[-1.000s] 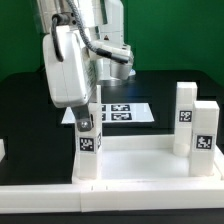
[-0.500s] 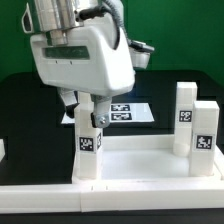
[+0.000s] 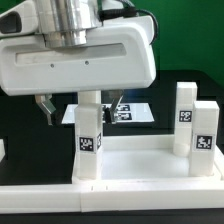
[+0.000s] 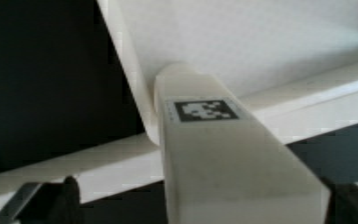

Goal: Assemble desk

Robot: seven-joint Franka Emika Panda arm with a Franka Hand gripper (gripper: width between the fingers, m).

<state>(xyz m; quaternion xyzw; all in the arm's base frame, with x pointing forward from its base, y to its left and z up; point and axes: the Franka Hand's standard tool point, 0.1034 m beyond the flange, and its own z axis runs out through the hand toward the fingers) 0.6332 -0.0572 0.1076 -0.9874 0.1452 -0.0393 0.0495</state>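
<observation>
1. Jaws of the gripper are seen spread wide, one fingertip on each side of an upright white leg, with clear space between each tip and the leg; nothing is held.
2. Directly below the gripper, the leg is stood on the tabletop at a corner, presumably seated in a socket there, though the joint itself cannot be made out. Its square tag is turned toward the exterior camera.
3. In the wrist view the same leg is seen along its tagged long side between the two dark fingertips, closer to the right one, so the tool is judged to be off-centre over it, most likely for a grasp or a twist.
4. Away from the gripper, toward the exterior view's right, two more legs are stood upright on the tabletop's far side.
5. Behind the gripper, the marker board is laid flat on the black table, partly hidden by the tool.
6. Since the tips are apart from the leg, any closing is judged to need even contact on both sides, or the leg could be tipped.
</observation>
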